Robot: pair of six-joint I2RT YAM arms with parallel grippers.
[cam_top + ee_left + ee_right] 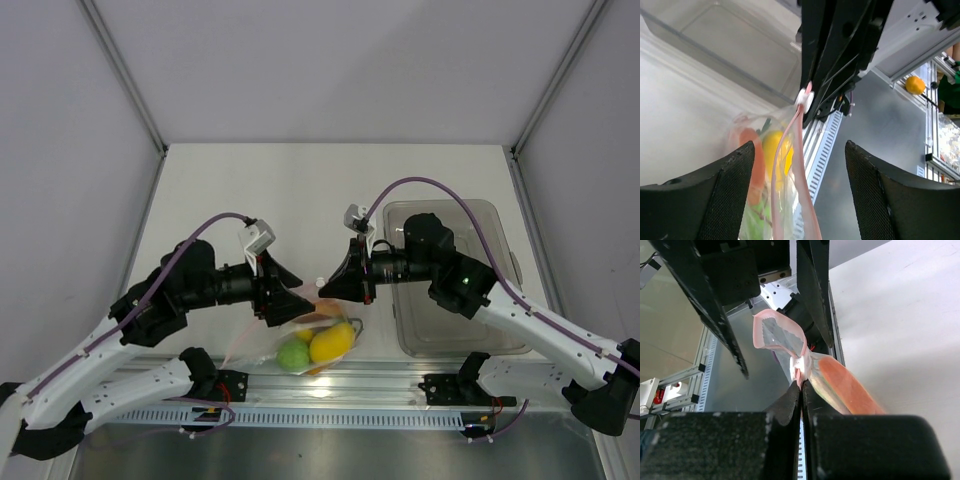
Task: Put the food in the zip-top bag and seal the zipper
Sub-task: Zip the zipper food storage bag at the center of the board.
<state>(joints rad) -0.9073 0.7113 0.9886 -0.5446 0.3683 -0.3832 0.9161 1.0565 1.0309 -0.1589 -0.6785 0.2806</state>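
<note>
The zip-top bag (262, 340) hangs low between my two grippers at the table's front edge. The food is inside it: a yellow lemon (332, 342), a green round fruit (294, 355), and in the left wrist view an orange-red piece (752, 160). My right gripper (801, 385) is shut on the bag's mouth edge just below the white slider (801, 367) of the pink zipper (760, 322). My left gripper (799, 150) is open; the zipper (802, 189) runs between its fingers (735, 185) without being pinched. The mouth gapes near the left gripper.
A rigid clear bin (455, 280) stands on the table right of the bag, behind the right arm. A slotted aluminium rail (330, 395) runs along the front edge just below the bag. Grey walls close in the left, right and back.
</note>
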